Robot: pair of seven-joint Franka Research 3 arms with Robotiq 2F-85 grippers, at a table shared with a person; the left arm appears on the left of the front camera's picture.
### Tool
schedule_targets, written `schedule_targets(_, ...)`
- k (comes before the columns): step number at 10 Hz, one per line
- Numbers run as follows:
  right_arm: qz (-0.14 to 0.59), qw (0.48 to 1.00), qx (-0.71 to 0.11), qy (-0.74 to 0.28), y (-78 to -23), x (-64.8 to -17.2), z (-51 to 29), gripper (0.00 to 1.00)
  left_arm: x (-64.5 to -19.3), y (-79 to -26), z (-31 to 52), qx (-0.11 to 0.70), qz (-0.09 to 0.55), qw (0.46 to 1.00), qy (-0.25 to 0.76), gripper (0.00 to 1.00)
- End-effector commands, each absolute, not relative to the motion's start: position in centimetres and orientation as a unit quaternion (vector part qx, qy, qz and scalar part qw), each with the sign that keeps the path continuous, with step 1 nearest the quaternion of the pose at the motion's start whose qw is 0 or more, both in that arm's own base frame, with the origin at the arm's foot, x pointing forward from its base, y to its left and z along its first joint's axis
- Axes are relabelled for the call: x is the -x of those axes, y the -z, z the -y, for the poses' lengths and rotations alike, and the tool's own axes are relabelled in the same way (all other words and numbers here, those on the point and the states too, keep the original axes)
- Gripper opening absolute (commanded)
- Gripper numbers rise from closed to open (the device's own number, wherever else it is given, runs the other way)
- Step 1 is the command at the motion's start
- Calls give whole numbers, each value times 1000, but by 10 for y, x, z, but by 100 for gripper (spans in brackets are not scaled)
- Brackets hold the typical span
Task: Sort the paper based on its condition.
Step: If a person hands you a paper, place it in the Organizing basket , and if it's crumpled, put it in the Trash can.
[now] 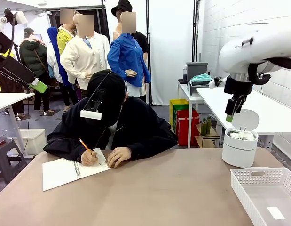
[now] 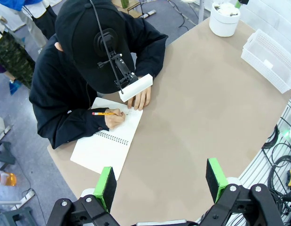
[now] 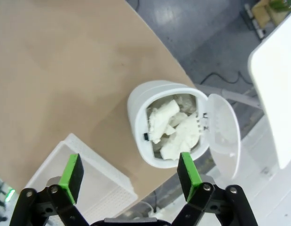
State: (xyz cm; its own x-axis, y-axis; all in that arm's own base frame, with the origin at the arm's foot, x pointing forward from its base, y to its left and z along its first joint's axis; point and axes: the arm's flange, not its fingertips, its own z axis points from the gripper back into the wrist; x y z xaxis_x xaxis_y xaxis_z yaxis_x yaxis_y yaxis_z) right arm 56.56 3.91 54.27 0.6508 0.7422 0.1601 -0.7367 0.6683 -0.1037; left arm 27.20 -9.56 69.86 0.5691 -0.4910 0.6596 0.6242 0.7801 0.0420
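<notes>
Several crumpled white paper wads (image 3: pixel 176 127) fill a white round bin (image 1: pixel 239 153) at the table's far right, with its lid (image 3: pixel 225 129) flipped open. My right gripper (image 3: pixel 130 172) hangs open and empty just above the bin (image 3: pixel 136 101), and it also shows in the front view (image 1: pixel 232 110). The wads (image 1: pixel 242 135) reach up to the bin's rim. My left gripper (image 2: pixel 161 181) is open and empty, held high over the table's near left side. It looks down on a person writing in a spiral notebook (image 2: pixel 105 146).
A white slotted basket (image 1: pixel 265 193) sits at the near right with a small flat white slip (image 1: pixel 276 213) on its floor. The person leans over the notebook (image 1: pixel 70 172) at the far left, pencil in hand. Bare brown table (image 1: pixel 164 188) lies between.
</notes>
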Motion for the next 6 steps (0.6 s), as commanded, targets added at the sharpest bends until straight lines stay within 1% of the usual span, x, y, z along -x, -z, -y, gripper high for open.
schedule_targets(1,136,895,-51,-421,-577,-517,-54,100,-272,-699,95,97,340,881,316,100)
schedule_targets(2,157,892,-85,-415,-591,-500,-63,100,-272,-699,95,97,340,881,316,100)
schedule_targets(6,282,862,-136,-399,-641,-460,-100,100,-272,-699,95,97,340,881,316,100)
